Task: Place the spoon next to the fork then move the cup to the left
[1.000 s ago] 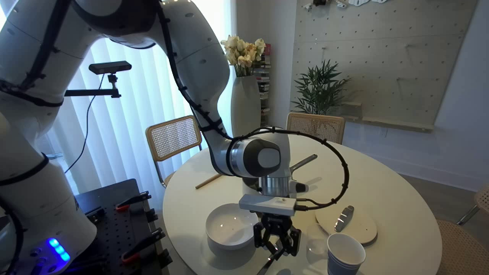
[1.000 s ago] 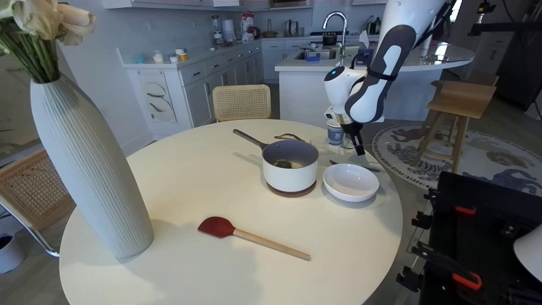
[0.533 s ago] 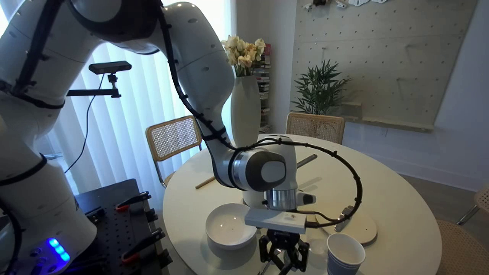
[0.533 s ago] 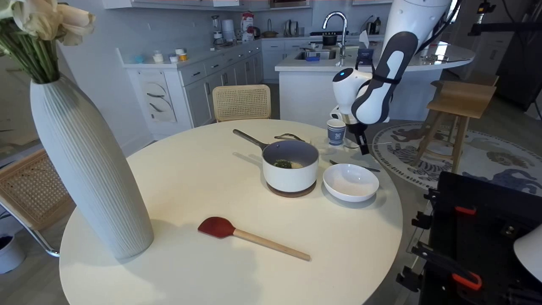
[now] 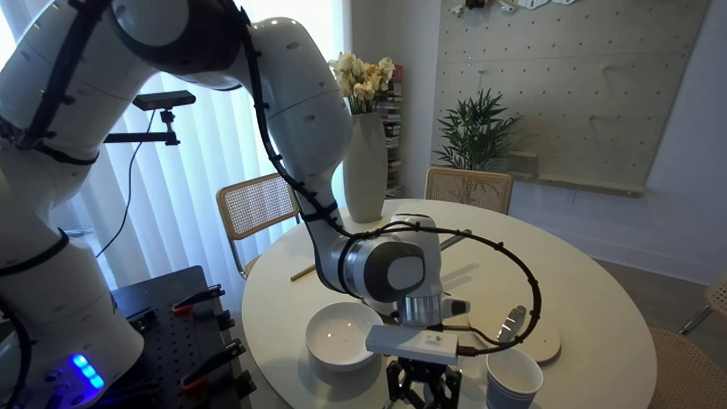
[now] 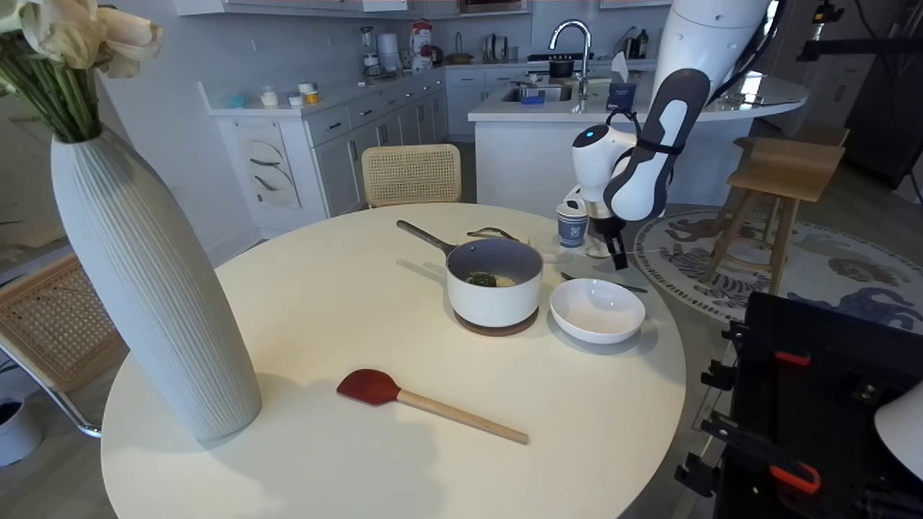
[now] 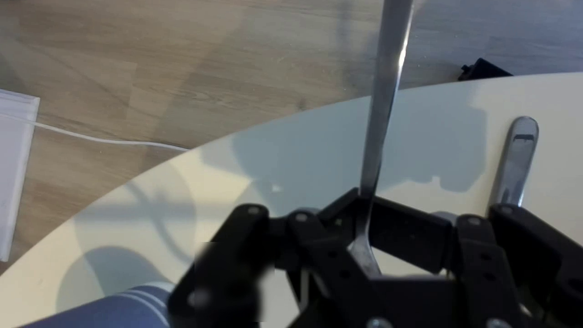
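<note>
In the wrist view the gripper (image 7: 367,205) has its black jaws pinched together on the spoon (image 7: 380,118), catching it low on the handle, toward the head (most of that head is tucked behind the black linkage, so its shape barely shows). The handle runs away from the jaws and, in that view, crosses the edge of the table (image 7: 432,118) to show against the wooden floor (image 7: 182,82). Whether the spoon touches the tabletop, I cannot tell. To its right in the same view, and apart from it, the fork (image 7: 514,159) lies on the table, one end hidden by the gripper; in an exterior view it shows behind the white bowl (image 6: 597,333), near it. The cup (image 6: 572,229), blue with a white rim, stands upright near the gripper, and a clear glass (image 5: 472,368) sits beside it. Further out, a white saucepan (image 6: 497,303) rests on a brown trivet (image 6: 497,331) next to the bowl. Well apart from these are a red-headed spatula (image 6: 433,405), lying flat, and a tall ribbed vase (image 6: 162,288) of pale flowers (image 6: 108,36).
</note>
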